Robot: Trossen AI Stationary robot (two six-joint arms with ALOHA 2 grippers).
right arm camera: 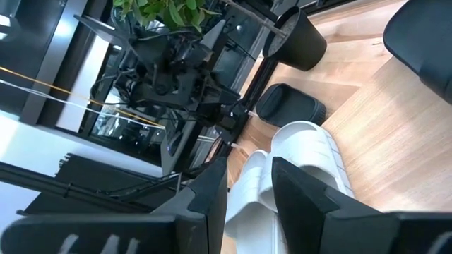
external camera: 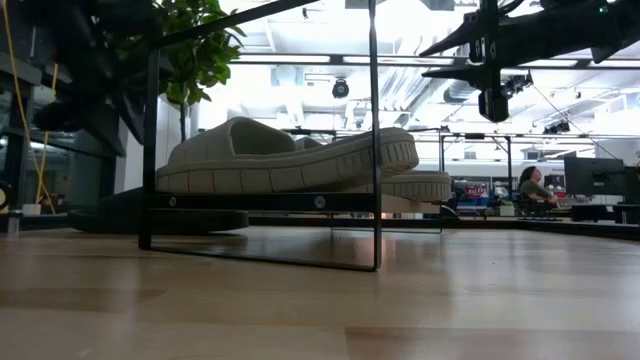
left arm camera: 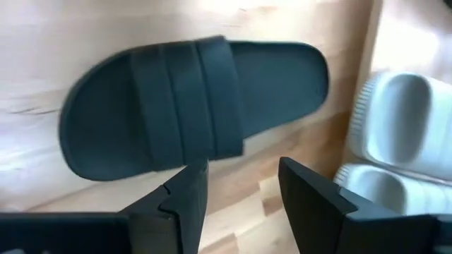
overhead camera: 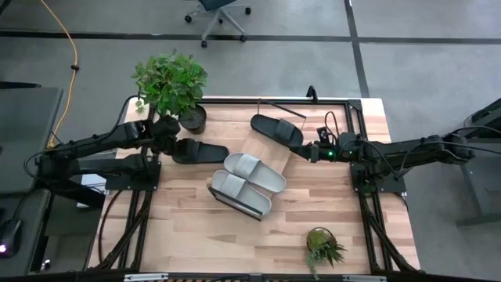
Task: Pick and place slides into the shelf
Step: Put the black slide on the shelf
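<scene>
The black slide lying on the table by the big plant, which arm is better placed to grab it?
The left. The left gripper hangs open right by that black slide, which fills its wrist view. The right gripper sits across the shelf, by the other black slide.

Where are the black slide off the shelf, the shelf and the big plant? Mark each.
black slide (left arm camera: 191,106): left wrist view, on its wide strap.
shelf (overhead camera: 262,139): high view, on bare plank.
big plant (overhead camera: 171,81): high view, on its leaves.

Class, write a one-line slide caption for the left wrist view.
Open left end effector poised above a black slide lying on the wooden tabletop.
</scene>
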